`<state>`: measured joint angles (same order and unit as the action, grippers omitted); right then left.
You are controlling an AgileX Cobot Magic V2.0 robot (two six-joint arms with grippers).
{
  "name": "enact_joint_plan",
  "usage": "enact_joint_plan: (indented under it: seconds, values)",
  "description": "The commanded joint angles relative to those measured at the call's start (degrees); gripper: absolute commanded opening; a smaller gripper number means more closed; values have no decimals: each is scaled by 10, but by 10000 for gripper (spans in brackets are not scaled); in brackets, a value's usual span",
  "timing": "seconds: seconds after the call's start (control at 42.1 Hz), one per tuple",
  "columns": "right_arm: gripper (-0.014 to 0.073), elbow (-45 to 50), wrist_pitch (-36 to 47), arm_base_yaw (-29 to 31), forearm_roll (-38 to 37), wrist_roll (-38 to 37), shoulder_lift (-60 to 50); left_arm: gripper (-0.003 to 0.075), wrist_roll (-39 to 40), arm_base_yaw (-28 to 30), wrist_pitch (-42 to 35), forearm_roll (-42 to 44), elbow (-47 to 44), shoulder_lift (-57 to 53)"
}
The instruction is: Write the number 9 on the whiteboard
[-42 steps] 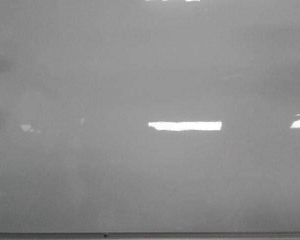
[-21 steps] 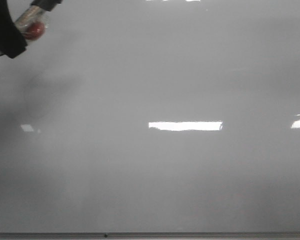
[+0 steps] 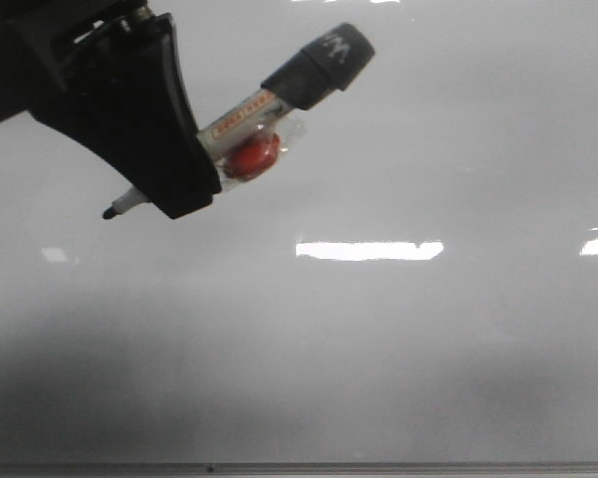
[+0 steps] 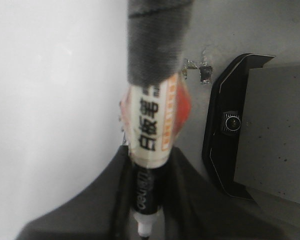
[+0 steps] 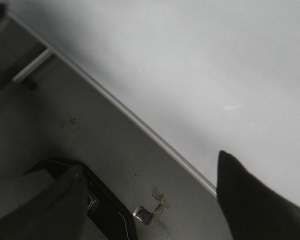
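The whiteboard (image 3: 399,358) fills the front view, glossy pale grey with glare patches; no black marker figure shows on it, so the number 9 is not yet written. My left gripper (image 3: 164,184) is at the upper left, shut on a whiteboard marker (image 3: 269,110) with a grey cap end, a white label and a red blob taped to it. The marker's black tip (image 3: 110,212) points down-left over the board. In the left wrist view the marker (image 4: 150,130) runs between the dark fingers (image 4: 90,205). My right gripper (image 5: 150,200) is open and empty beside the whiteboard's frame edge (image 5: 140,122).
A thin grey frame edge (image 3: 379,467) runs along the near side of the board. Beside the board lies grey floor with a black-rimmed grey panel (image 4: 260,130) and a scrap of tape (image 5: 152,210).
My left gripper with the marker has come in from the upper left corner and moved right and down over the board. Its shadow now darkens the lower part of the board.
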<state>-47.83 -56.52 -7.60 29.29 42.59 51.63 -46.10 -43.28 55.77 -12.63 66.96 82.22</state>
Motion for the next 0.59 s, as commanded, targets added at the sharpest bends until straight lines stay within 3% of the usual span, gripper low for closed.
enact_joint_plan:
  seconds: [0.0, 0.333, 0.452, 0.57]
  values:
    - [561, -20, 12, -49, 29, 48, 4, -19, -2, -22, -17, -14, 21, -11]
    - [559, -51, 24, -207, 29, 72, 75, -19, -33, -71, -17, -14, 21, -7]
    - [556, -65, 40, -236, 29, 71, 106, -19, -33, -74, -17, -14, 21, -7]
    - [487, -84, 55, -255, 29, 71, 131, -19, -33, -74, -17, -14, 21, -7]
